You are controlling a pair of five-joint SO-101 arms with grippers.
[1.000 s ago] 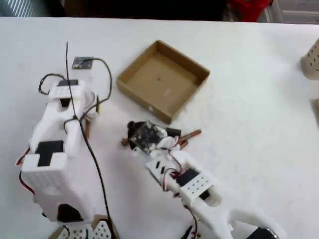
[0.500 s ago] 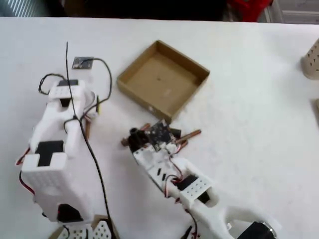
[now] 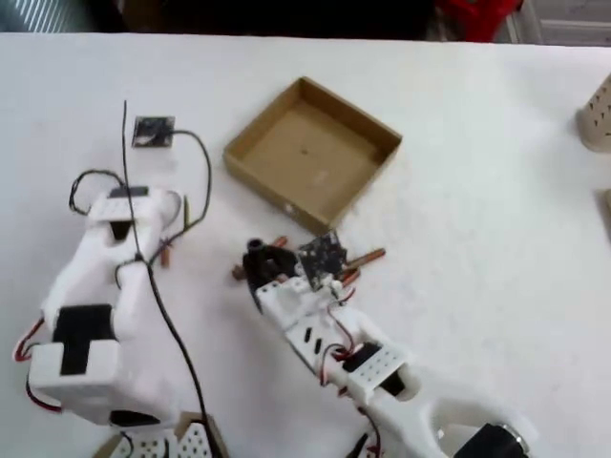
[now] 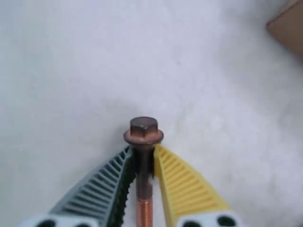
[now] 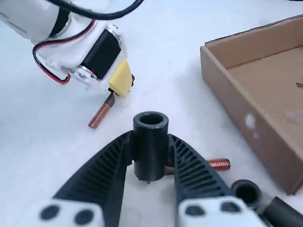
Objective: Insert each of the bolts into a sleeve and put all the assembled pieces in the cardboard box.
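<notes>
The left gripper [image 4: 142, 152] is pinching a copper bolt [image 4: 144, 130]. Its grey finger and its yellow finger [image 4: 177, 177] press on the bolt's stem from both sides. The bolt's six-sided head pokes out just past the fingertips, over the white table [image 4: 71, 71].

The right gripper [image 5: 150, 158] is pinching a black sleeve [image 5: 150, 126]. Its two black fingers squeeze the sleeve's sides. The sleeve stands upright between them, and its open hole faces up.

Out past the sleeve, a little way from it, is the left gripper's yellow finger [image 5: 121, 75], with the bolt's threaded end [image 5: 101, 115] sticking out below it.

Just behind the held sleeve lies another copper bolt [image 5: 218, 164] on the table. A second black sleeve [image 5: 246, 191] lies close beside the right gripper's finger.

The cardboard box [image 5: 239, 113] sits near the right gripper, off to the side away from the left gripper. A small pale spot [image 5: 249, 121] on its outer wall is too blurry to read.
</notes>
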